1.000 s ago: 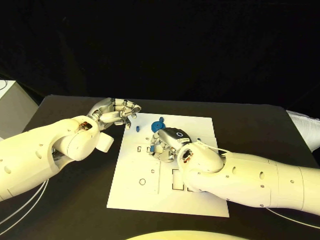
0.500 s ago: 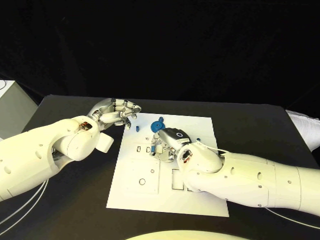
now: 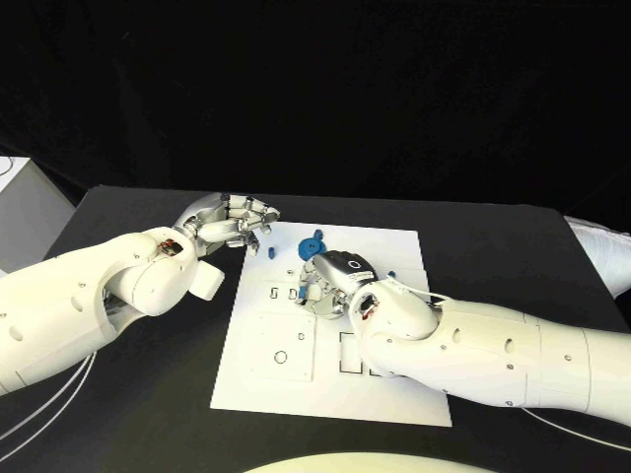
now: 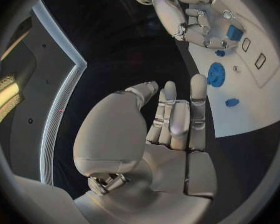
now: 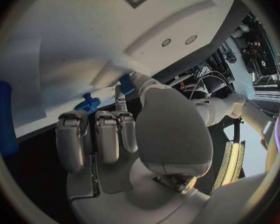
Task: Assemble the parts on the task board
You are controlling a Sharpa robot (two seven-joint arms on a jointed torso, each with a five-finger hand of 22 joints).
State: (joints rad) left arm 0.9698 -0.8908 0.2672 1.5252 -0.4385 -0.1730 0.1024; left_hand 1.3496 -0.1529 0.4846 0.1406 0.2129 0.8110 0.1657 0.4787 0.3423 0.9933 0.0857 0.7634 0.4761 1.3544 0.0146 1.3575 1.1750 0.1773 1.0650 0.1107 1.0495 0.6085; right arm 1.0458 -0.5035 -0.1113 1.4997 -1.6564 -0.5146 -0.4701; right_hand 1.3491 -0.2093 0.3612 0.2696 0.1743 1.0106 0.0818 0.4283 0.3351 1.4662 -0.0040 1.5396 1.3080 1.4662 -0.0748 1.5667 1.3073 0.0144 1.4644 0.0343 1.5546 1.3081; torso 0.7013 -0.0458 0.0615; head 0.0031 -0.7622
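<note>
left robot hand (image 3: pixel 231 221): hovering over the tabletop (image 3: pixel 131 212) just off the board's far-left corner; fingers curling in toward the palm, nothing showing between them in head or left wrist view
right robot hand (image 3: pixel 333 284): sitting low over the upper-middle of the task board, fingers pointing down at the small slots; it is holding a blue block between its fingertips
right robot hand, left wrist view (image 4: pixel 190 15): fingers holding a blue block (image 4: pixel 234 33) between their tips, above the board
task board (image 3: pixel 386 394): lying flat mid-tabletop, white plate with rectangular cutouts and round holes
blue gear part (image 3: pixel 312 246): sitting on the board near its far edge, between the two hands, touching neither
small blue part (image 3: pixel 270 250): lying on the board near the far-left corner, just beside the left hand's fingertips, apart from them
blue piece (image 5: pixel 4 117): showing at the board's edge in the right wrist view, identity unclear
</note>
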